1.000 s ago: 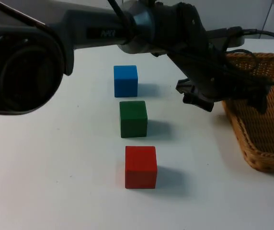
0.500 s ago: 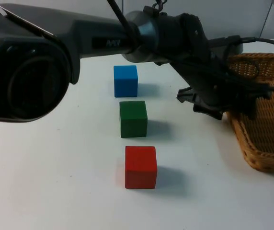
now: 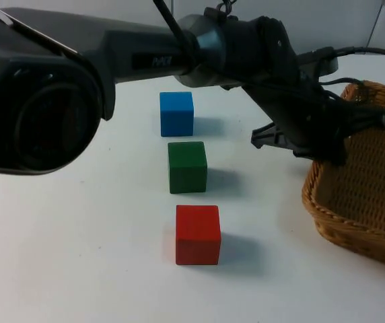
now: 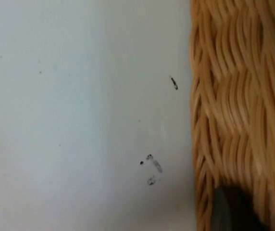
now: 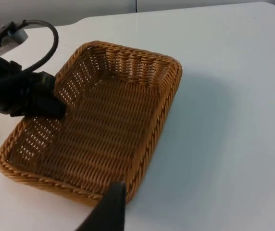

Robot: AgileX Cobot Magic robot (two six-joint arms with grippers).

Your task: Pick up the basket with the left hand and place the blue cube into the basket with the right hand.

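Observation:
The blue cube [image 3: 176, 113] stands at the far end of a row of cubes in the top view. At the right lies the wicker basket [image 3: 351, 227], seen whole in the right wrist view [image 5: 128, 62]. My left arm reaches across the table from the left. Its gripper [image 3: 327, 145] is shut on the basket's left rim, one finger inside the wall [image 5: 51, 103]. The left wrist view looks down the woven wall [image 4: 233, 96] past a black fingertip [image 4: 231, 211]. My right gripper hangs open above the table beside the basket, its fingertip [image 5: 109, 207] showing, holding nothing.
A green cube [image 3: 187, 166] sits just in front of the blue one and a red cube [image 3: 198, 233] nearer still, all in one line. The left arm's long black body crosses above the table behind the cubes. Bare white table lies left of the cubes.
The left gripper has closed on the basket's rim. The basket has shifted, its near corner swinging left towards the cubes and its wall tilting. The cubes have not moved.

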